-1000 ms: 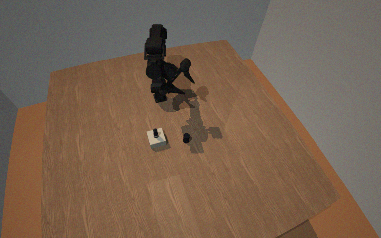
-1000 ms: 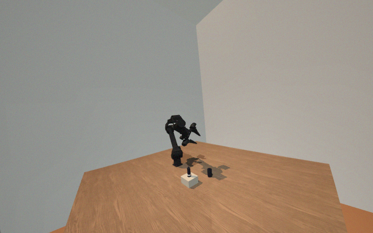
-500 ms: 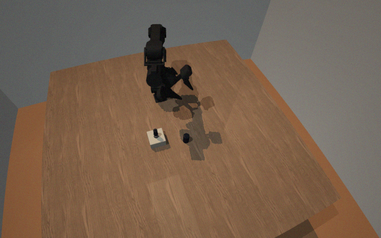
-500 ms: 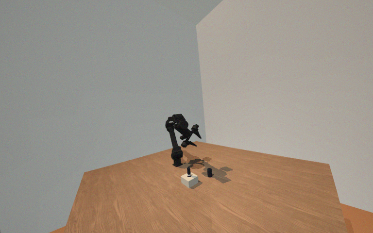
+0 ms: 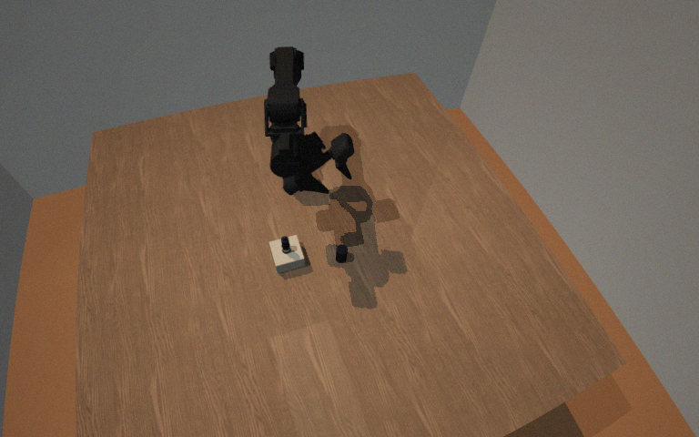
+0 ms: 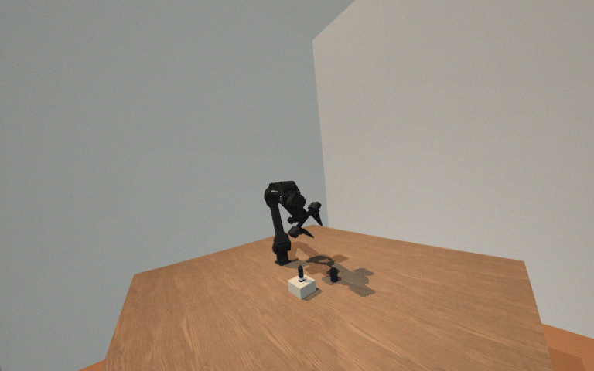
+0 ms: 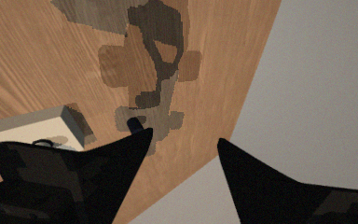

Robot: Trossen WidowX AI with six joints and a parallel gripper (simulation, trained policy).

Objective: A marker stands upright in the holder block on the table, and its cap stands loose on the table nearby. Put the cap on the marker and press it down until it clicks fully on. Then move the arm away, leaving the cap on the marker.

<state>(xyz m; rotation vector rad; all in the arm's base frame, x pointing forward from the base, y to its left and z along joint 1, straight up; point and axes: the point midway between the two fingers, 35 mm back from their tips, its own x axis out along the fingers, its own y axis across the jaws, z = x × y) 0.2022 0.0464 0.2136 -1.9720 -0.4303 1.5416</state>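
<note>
"Two things still need to meet over there, don't they?"

"Yes, the dark marker cap [image 5: 340, 254] [image 6: 334, 274] [image 7: 135, 125] and the marker [image 5: 285, 244] [image 6: 301, 273]. The cap is on the table [image 5: 206, 309] [image 6: 245, 314], beside the pale holder block [image 5: 286, 258] [image 6: 302, 288] [image 7: 56, 133] and apart from it. The marker stands upright in the block, bare-tipped."

"So which step would you call it?"

"Reaching for the cap, I'd say. Nothing has been capped."

"And the gripper [image 5: 339, 185] [image 6: 318, 226] [image 7: 185, 136]?"

"Its fingers stand well apart, with nothing between them. It hangs above the table, on the arm's side of the cap, tilted rather than pointing straight down."

"Where's the cap from the gripper's own view?"

"From the wrist, it shows beyond the tip of the left-hand finger in that picture, partly hidden by it, not in the gap. How high the tips are above it, I can't fairly judge from where I'm standing."

"What does the next move want, then?"

"Carry the gripper out over the cap and down, bringing the cap into the gap before closing. I'd centre it first; coming down as it's lined up now, that finger could knock the cap over."
</note>
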